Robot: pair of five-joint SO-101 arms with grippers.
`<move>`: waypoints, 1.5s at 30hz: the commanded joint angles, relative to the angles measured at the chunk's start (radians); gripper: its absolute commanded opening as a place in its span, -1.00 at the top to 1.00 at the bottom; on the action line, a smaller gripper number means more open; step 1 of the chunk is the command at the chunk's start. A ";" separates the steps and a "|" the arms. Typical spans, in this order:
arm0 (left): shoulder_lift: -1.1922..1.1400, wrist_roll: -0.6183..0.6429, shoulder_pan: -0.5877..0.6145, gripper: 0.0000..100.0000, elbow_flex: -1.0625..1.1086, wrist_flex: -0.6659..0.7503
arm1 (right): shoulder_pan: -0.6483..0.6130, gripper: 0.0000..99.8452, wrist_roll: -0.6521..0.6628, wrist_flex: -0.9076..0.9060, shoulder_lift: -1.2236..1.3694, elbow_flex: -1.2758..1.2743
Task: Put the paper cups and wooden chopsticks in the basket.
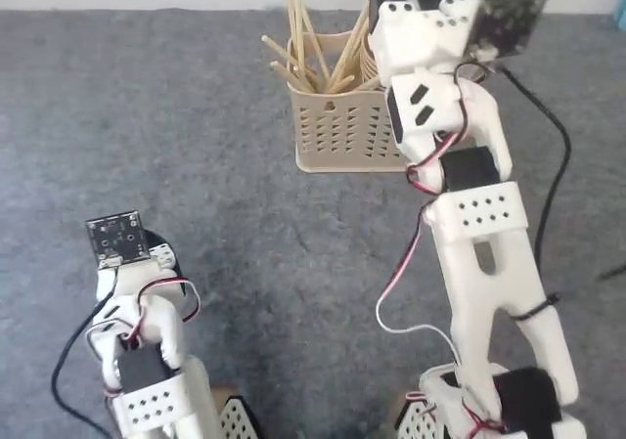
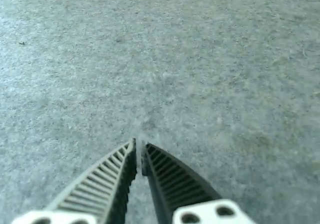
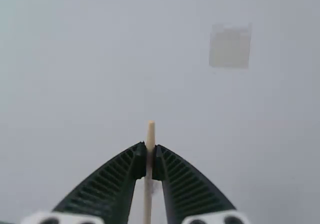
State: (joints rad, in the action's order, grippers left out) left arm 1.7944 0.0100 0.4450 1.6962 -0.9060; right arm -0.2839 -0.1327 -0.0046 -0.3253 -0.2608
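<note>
- Nearest to us in the high view is the right arm (image 1: 489,263). It stands tall from its base at the near edge of the tabletop (image 1: 225,214), and its wrist crosses over the right side of the basket (image 1: 342,136).
- Up at the far end of that arm, the right tool (image 3: 150,153) is pinched tight on a single wooden chopstick (image 3: 150,131). The stick runs between the two black ribbed fingers, and its blunt end pokes out just past their tips.
- Behind the held stick we see a pale wall (image 3: 75,59) with a faint square patch (image 3: 230,45) on it.
- We see the basket, beige and perforated, standing upright on the far side of the tabletop.
- We also see a bundle of wooden chopsticks (image 1: 318,53) standing in it, leaning in several directions, their ends well above the rim.
- Our left arm (image 1: 142,351) sits low at the near left corner, well apart from the basket.
- Its left tool (image 2: 139,146) points down at the tabletop with the fingers drawn to a narrow slit and nothing between them. We cannot tell whether the tips touch the surface.
- Across the whole tabletop we see a grey, felt-like cover.
</note>
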 commanded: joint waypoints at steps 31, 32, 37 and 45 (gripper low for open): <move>0.023 -0.190 -0.107 0.97 -0.012 -0.052 | 0.110 0.98 -0.068 -1.090 -0.750 0.034; 0.023 -0.190 -0.107 0.97 -0.012 -0.052 | 0.136 0.98 -0.068 -1.139 -0.788 0.015; 0.023 -0.190 -0.109 0.97 -0.012 -0.052 | 0.249 0.99 -0.054 -1.188 -1.007 -0.175; 0.023 -0.196 -0.112 0.97 -0.012 -0.084 | 0.337 0.99 0.087 -0.957 -1.234 -0.761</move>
State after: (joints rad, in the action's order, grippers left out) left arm 1.8006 -0.1757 0.3391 1.6947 -0.9843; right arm 0.0169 -0.0928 -1.0740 -1.5144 -0.8132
